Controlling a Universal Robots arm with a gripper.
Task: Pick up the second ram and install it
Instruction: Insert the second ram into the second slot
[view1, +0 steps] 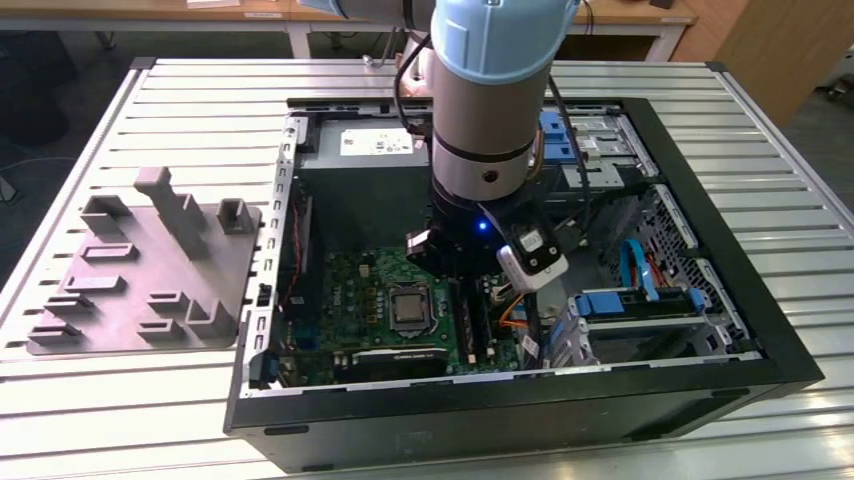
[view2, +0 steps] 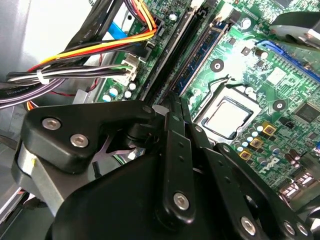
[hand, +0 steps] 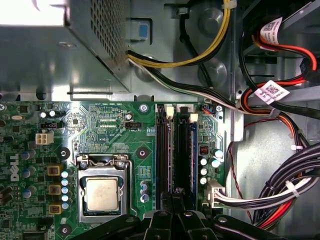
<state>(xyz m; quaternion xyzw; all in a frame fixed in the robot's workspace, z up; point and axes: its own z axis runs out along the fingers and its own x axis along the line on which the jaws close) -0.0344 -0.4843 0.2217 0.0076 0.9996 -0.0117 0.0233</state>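
Arm's claw (hand: 175, 194) is low inside the open PC case (view1: 747, 300), over the green motherboard (hand: 125, 130), next to the CPU socket (hand: 102, 192). The second ram (hand: 181, 150) sits edge-on at the memory slots, one end at the claw tip. Can't tell whether the claw is clamped on it. The grey fixture plate (view1: 147, 270) lies on the table (view1: 174, 100).

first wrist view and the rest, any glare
In the first wrist view glare burns out the grey metal power supply box at one corner; in the second wrist view a white hot spot bleaches the green motherboard; in the exterior view a blue light glows.
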